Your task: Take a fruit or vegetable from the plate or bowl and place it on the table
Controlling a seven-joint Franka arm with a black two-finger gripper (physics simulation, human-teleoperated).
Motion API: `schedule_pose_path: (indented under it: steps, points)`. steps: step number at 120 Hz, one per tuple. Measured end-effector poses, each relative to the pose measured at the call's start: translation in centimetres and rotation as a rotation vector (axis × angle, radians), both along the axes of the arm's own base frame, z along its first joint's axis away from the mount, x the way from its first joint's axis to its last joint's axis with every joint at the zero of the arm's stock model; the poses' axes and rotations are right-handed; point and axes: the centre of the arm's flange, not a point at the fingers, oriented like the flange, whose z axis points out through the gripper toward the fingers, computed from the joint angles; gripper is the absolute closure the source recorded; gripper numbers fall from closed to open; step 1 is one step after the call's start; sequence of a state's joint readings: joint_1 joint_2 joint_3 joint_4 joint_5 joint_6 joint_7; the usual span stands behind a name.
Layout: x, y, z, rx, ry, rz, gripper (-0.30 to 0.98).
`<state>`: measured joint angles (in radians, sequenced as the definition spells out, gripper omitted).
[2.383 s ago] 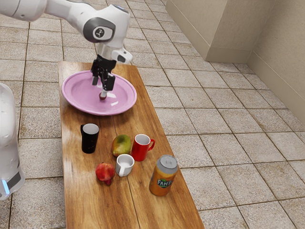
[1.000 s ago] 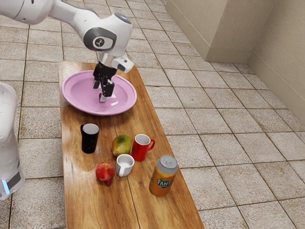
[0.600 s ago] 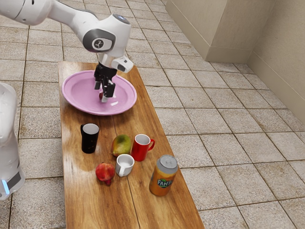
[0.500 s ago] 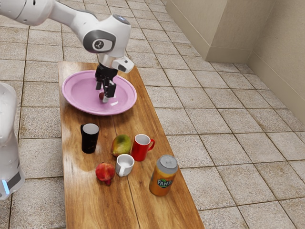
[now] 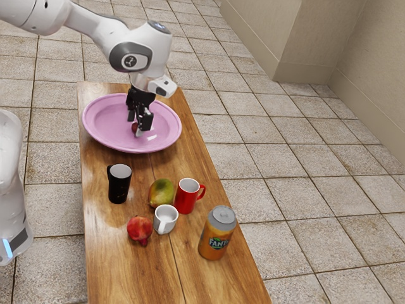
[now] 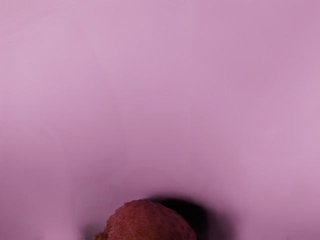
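In the exterior view my gripper (image 5: 137, 123) is low inside the pink plate (image 5: 102, 129), right at a small dark red fruit (image 5: 135, 127). The hand partly covers this fruit, and I cannot tell whether it is gripped. In the wrist view the fruit (image 6: 147, 222) has a rough reddish-brown skin and lies at the lower edge, with a dark shadow beside it on the pink plate (image 6: 160, 90).
On the wooden table (image 5: 114, 266) stand a black mug (image 5: 119, 185), a red mug (image 5: 186, 196), a white cup (image 5: 165, 220) and a Fanta can (image 5: 217, 234). A mango (image 5: 162, 192) and a pomegranate (image 5: 140, 228) lie near the cups.
Since the earliest picture my hand has shifted slightly toward the exterior view's right and turned a little. Over the last half second it has hardly moved. The table items have stayed put.
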<state>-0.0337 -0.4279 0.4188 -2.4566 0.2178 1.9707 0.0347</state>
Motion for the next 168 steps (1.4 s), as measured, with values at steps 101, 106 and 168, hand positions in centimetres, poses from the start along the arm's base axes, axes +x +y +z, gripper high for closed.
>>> schedule_pose_path:
  steps: [101, 106, 168]
  points:
    - [-0.03, 0.15, 0.03, 0.008, -0.004, 0.003, 0.41]
    - [-0.02, 0.16, 0.02, 0.008, -0.004, 0.004, 0.41]
    - [-0.08, 0.36, 0.01, 0.011, -0.004, 0.014, 0.48]
